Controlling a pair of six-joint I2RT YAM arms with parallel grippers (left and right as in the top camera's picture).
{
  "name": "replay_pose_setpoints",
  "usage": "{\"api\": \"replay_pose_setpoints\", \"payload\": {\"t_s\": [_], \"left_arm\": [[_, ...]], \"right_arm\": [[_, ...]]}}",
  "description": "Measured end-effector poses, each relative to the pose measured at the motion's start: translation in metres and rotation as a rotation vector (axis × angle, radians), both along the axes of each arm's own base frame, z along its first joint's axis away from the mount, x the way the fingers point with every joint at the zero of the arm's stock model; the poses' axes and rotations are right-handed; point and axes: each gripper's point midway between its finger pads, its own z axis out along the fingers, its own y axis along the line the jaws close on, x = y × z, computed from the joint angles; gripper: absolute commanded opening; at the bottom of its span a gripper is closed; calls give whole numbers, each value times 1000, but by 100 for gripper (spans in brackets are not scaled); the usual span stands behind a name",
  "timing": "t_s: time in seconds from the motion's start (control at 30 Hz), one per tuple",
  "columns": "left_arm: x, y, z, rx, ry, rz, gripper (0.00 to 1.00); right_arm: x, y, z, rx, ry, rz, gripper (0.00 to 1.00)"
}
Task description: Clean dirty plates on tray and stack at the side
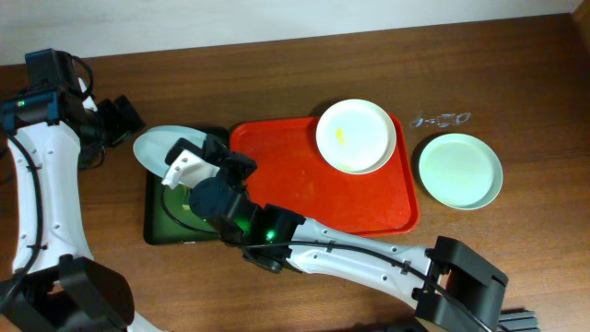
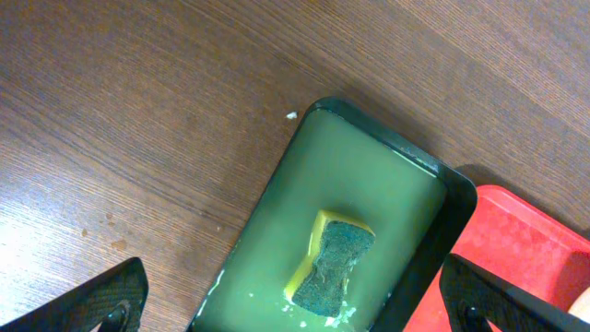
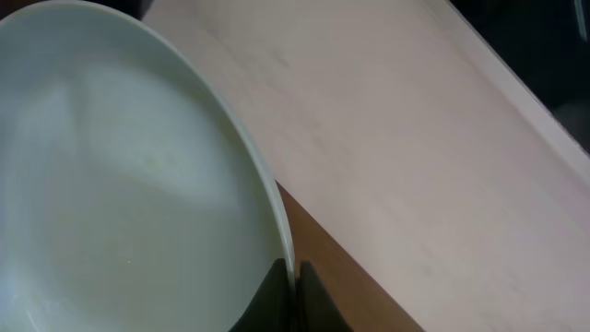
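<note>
My right gripper (image 1: 181, 154) is shut on the rim of a pale mint-blue plate (image 1: 155, 144) and holds it tilted above the far end of the dark green tray (image 1: 157, 231). In the right wrist view the fingers (image 3: 295, 288) pinch that plate's edge (image 3: 129, 194). A cream-white plate (image 1: 356, 136) with a yellow smear sits on the far right of the red-orange tray (image 1: 304, 184). Another mint-blue plate (image 1: 460, 171) lies on the table to the right of the tray. My left gripper (image 1: 115, 124) is open and empty; its fingers (image 2: 304, 314) hover to the left of the green tray.
The green tray (image 2: 369, 194) holds a few specks of suds and a yellow-and-green sponge (image 2: 332, 263). The red tray's corner (image 2: 516, 249) lies right beside it. A small clear object (image 1: 441, 119) lies on the table beyond the right plate. The table's far edge meets a pale wall.
</note>
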Motion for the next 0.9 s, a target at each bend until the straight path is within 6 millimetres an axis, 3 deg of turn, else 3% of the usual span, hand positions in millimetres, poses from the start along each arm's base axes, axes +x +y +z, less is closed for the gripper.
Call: {"api": "replay_pose_setpoints", "payload": {"t_s": [0.1,0.23,0.37,0.53,0.6,0.73,0.8,0.9], "left_arm": [[0,0,0,0,0,0,99],[0,0,0,1,0,0,99],[0,0,0,0,0,0,99],[0,0,0,0,0,0,99],[0,0,0,0,0,0,99],[0,0,0,0,0,0,99],[0,0,0,0,0,0,99],[0,0,0,1,-1,0,99]], "right_arm": [[0,-6,-11,44,52,-38,4],[-1,-26,-49,139,233,-123,4],[14,-46,-82,358,462,-187,4],[37,-100,-108,595,755,-311,4],[46,-137,-110,682,846,-385,4],[63,-234,-115,884,996,-567,4],[62,-287,-123,984,1066,-679,4],[44,-360,-135,1102,1133,-871,4]]}}
